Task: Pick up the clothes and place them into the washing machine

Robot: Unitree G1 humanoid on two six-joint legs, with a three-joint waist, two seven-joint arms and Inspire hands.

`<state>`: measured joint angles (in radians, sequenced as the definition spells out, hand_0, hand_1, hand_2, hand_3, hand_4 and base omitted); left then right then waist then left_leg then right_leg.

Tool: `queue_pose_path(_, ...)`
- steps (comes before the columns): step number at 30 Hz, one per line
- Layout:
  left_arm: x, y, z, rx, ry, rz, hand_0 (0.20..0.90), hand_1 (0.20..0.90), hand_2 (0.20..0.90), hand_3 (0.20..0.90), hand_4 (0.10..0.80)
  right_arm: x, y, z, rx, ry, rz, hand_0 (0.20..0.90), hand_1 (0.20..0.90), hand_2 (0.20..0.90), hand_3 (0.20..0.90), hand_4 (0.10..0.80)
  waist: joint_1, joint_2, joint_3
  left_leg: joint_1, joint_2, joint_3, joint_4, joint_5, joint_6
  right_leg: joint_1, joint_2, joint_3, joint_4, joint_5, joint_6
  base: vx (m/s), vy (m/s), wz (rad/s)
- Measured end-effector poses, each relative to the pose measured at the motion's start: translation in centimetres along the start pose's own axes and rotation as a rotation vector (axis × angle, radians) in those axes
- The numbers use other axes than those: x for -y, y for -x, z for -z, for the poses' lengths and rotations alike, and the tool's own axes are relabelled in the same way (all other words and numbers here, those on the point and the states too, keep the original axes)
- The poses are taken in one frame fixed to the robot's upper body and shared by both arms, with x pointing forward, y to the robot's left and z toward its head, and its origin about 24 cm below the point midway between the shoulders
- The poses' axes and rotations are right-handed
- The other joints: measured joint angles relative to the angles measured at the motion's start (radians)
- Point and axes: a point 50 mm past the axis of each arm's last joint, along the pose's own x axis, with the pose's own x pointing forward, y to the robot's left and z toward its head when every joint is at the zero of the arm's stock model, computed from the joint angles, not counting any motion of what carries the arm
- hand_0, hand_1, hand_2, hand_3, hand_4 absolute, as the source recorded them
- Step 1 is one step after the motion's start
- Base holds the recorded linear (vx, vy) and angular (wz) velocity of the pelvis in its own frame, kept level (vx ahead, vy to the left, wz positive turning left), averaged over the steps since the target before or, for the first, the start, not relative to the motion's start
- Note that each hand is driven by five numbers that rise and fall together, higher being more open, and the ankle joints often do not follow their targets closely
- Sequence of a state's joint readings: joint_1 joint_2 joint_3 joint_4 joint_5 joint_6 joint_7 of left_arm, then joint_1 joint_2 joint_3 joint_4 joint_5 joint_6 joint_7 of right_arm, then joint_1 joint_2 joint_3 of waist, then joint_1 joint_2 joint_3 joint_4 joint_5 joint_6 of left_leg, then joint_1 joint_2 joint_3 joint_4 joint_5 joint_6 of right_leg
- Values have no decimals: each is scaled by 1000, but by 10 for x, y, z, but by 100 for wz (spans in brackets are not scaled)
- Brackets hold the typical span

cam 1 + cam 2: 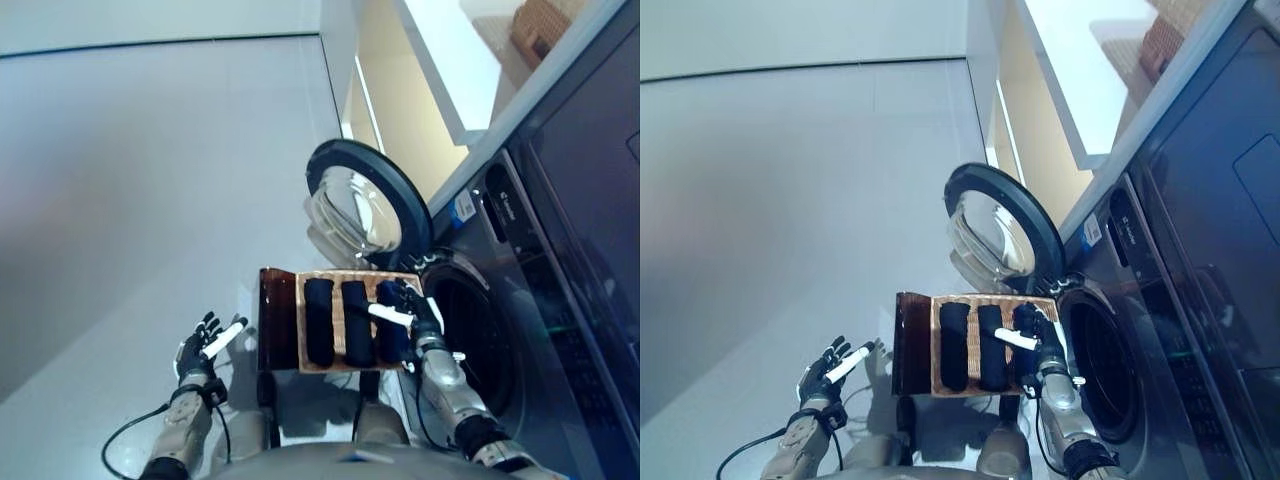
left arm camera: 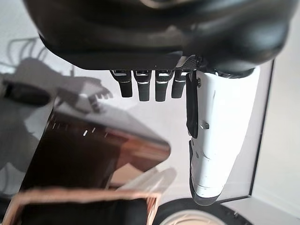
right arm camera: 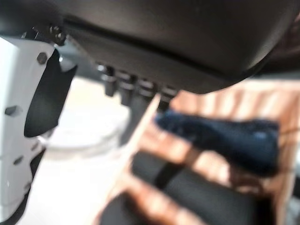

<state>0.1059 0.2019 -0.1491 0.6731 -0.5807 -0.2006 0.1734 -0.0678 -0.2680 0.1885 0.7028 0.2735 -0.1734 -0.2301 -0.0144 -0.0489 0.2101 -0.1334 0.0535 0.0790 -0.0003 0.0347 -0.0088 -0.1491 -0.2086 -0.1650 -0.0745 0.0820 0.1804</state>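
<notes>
Drum opening (image 1: 478, 335): unblocked, just beside the basket (image 1: 340, 322).
Door (image 1: 368, 207): swung wide, standing beyond the basket.
Basket: three dark rolled clothes (image 1: 345, 322) fill it side by side.
Floor (image 1: 150, 180): open to the left.

This is a home laundry area. On the right stands a dark front-loading washing machine (image 1: 560, 300) with its round glass door (image 1: 365, 205) swung open toward the far side, and just before its drum opening a wicker basket (image 1: 335, 275) holds three dark rolled clothes (image 1: 320, 322) side by side. A pale tiled floor (image 1: 150, 180) spreads to the left, a white counter (image 1: 450, 70) runs along the far right above the machine, and a second woven basket (image 1: 540, 25) sits at its far end, all of which suits a household utility room.
</notes>
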Motion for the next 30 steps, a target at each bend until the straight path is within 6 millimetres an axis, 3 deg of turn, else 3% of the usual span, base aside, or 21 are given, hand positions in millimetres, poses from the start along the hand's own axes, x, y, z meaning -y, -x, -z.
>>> queue_pose_path(3, 10, -6, -10, 31, 12, 22, 900, 900, 900, 900, 800, 12, -3, -9, 37, 14, 59, 900, 900, 900, 900, 800, 0, 4, 21, -22, 22, -15, -1, 5, -14, -11, 23, -15, -4, -3, -8, -68, -74, 11)
queue_pose_path(7, 27, -13, -27, 83, 10, 68, 900, 900, 900, 900, 800, 26, -7, -19, 80, 95, 141, 900, 900, 900, 900, 800, -14, 32, 55, -74, 23, -31, 14, 14, -15, -26, 17, -62, 3, -11, -19, -86, -30, 35)
queue_pose_path(10, 36, -19, -42, 126, 12, 79, 900, 900, 900, 900, 800, 28, -14, -28, 112, 185, 190, 900, 900, 900, 900, 800, -37, 60, 93, -130, 24, 27, 32, 26, 1, -54, 1, -102, 25, -17, -27, -73, 17, 39)
queue_pose_path(19, 48, -25, -63, 199, -11, 91, 900, 900, 900, 900, 800, 9, -45, -46, 43, 341, 231, 900, 900, 900, 900, 800, -7, 77, 152, -159, -10, 53, 26, 30, 22, -145, -39, -64, 109, -47, -17, -82, 50, -5)
queue_pose_path(25, 79, -18, -75, 258, -42, 250, 900, 900, 900, 900, 800, 35, -56, -53, -75, 415, 328, 900, 900, 900, 900, 800, 29, 138, 190, -190, -35, 53, 61, 20, 40, -193, -74, -52, 178, -71, -6, -39, 65, 5)
queue_pose_path(30, 78, -18, -74, 259, -71, 263, 900, 900, 900, 900, 800, 48, -57, -60, -65, 457, 390, 900, 900, 900, 900, 800, 26, 150, 193, -206, -54, 60, 96, 6, 55, -234, -104, -30, 258, -102, -2, -14, 51, 0)
